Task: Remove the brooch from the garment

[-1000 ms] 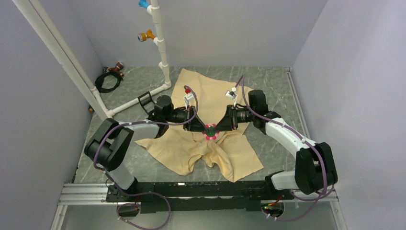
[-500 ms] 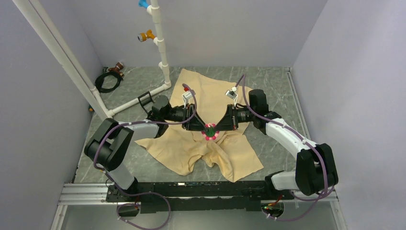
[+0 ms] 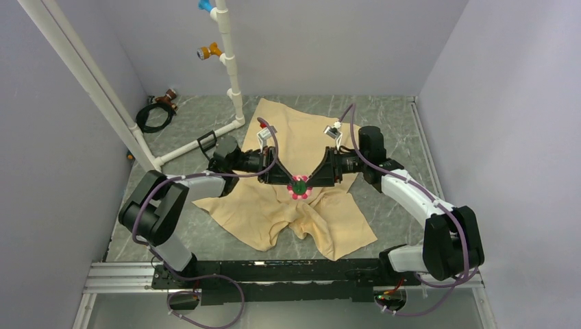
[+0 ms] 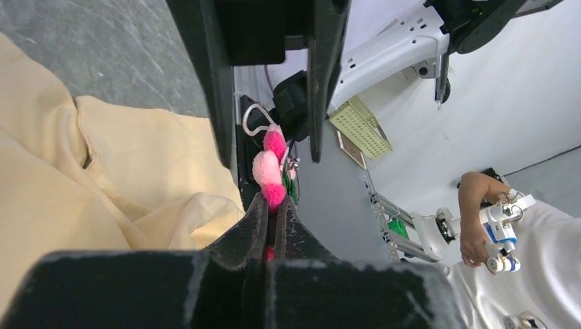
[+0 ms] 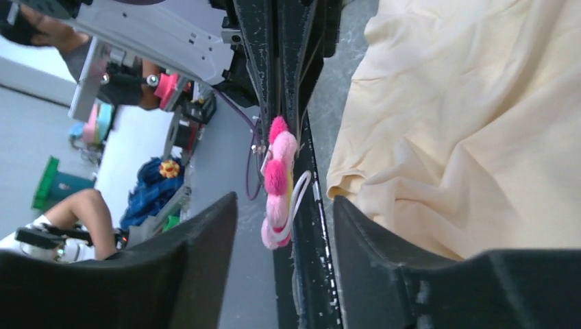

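Observation:
The pink flower brooch [image 3: 299,187] sits between both gripper tips over the middle of the beige garment [image 3: 294,123]. My left gripper [image 3: 292,183] comes from the left and is shut on a pink petal; in the left wrist view its jaws [image 4: 275,202] pinch the brooch [image 4: 266,166] beside the cloth [image 4: 68,171]. My right gripper [image 3: 307,183] comes from the right and is open. In the right wrist view [image 5: 284,200] the brooch [image 5: 277,181] hangs between its spread fingers without touching them, with the garment [image 5: 479,123] to the right. The brooch is clear of the cloth.
A white pipe frame [image 3: 233,68] with blue and orange hooks stands at the back left, with a black cable coil [image 3: 154,116] beside it. The black rail [image 3: 274,273] runs along the near edge. Grey walls close in both sides.
Both grippers and the brooch have risen slightly. Neither gripper has moved noticeably sideways.

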Motion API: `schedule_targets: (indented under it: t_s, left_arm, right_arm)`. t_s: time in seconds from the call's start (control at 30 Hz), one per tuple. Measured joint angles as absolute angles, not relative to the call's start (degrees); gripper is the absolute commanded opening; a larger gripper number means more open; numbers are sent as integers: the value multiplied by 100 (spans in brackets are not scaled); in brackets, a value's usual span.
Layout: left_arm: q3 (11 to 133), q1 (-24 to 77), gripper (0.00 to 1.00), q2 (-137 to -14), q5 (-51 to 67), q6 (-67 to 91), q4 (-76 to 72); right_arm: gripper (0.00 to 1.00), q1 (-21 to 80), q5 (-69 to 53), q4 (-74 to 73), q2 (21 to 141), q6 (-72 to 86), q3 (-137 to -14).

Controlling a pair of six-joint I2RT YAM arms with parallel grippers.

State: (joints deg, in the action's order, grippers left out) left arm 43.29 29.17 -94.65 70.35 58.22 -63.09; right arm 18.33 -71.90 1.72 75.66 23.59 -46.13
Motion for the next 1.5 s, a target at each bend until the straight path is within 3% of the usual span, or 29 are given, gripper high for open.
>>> schedule_targets:
  t_s: [0.1,0.27,0.5,0.63,1.1,1.5]
  left_arm:
    - [4342,2803,0,-9231,6978,5186,-5384]
    - [4987,2545,0,-8512,6193,2757,-2119]
    - [5752,2545,0,-8007,4235,196,735]
    - [5798,2545,0,-7940,2952,-746,1562]
    - [5861,2519,0,-8479,-1186,-3041,1529]
    - [5695,2257,0,-9649,-2602,-4442,401]
  right_arm:
    - [72,1645,-7164,163,7570,2401,-4611]
    - [87,1083,-7041,163,7568,2397,-4611]
    - [94,751,-6451,-602,7520,1494,-4751]
    - [96,480,-6119,-888,7323,985,-4740]
    - [98,294,-5417,-1269,6893,148,-4696]
    - [98,213,-5406,-1374,6888,-30,-4696]
